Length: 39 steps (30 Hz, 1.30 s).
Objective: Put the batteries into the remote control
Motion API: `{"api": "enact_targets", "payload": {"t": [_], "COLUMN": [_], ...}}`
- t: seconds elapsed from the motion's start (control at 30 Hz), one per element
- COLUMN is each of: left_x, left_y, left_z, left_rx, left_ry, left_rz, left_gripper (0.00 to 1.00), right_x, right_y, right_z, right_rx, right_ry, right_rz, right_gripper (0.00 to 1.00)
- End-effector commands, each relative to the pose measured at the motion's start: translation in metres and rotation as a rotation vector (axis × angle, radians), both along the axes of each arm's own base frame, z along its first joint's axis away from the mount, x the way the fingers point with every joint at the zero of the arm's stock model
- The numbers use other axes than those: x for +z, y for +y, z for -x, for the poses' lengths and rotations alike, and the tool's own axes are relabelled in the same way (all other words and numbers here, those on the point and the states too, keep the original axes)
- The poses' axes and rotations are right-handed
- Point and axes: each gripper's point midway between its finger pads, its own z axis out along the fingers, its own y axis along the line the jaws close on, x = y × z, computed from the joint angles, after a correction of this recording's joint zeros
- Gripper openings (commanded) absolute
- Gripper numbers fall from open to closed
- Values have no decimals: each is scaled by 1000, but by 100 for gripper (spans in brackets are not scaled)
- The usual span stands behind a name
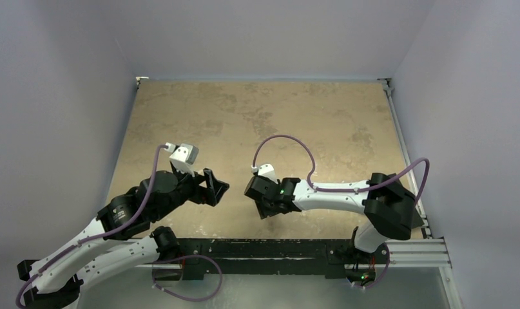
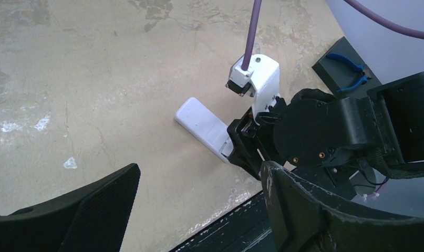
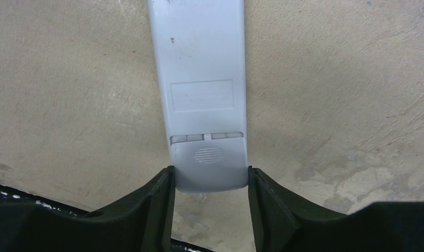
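Note:
The remote control [image 3: 199, 63] lies back-up on the tan table, plain white, with its ribbed battery cover [image 3: 209, 157] slid partly out at the near end. My right gripper [image 3: 209, 176] is shut on that end, one black finger against each long side. In the left wrist view the same remote control [image 2: 204, 126] sticks out of the right gripper's dark fingers [image 2: 246, 149]. My left gripper [image 2: 199, 197] stands wide open a short way to the remote's left, with bare table between its fingers. From above, the left gripper [image 1: 215, 187] and right gripper [image 1: 262, 196] face each other. The batteries are out of view.
The black rail [image 1: 257, 248] runs along the table's near edge just below both grippers. Blue-handled pliers [image 2: 351, 73] lie on a dark pad off the table's right side. Grey walls close in the left, back and right.

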Motion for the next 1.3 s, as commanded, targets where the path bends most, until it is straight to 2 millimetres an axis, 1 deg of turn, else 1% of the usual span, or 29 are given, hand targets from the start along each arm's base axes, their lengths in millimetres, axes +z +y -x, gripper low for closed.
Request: {"api": "enact_targets", "payload": {"t": [0.0, 0.2, 0.53, 0.8, 1.27], "left_x": [5, 6, 8, 8, 9], "left_y": [1, 1, 2, 2, 3], "left_z": [0, 1, 3, 3, 4], "left_rx": [13, 12, 10, 11, 12], "left_ry": [-11, -15, -19, -20, -22], "left_rz": [25, 28, 34, 35, 41], "left_gripper": [86, 86, 86, 86, 87], "right_x": [8, 5, 5, 4, 7], "right_y": [13, 10, 8, 13, 14], "right_z": [-5, -6, -9, -9, -9], "right_rx": [-25, -34, -54, -49, -32], "right_ry": [-6, -6, -11, -4, 2], "right_rz": [-42, -23, -23, -26, -7], "right_gripper": [39, 39, 40, 40, 42]}}
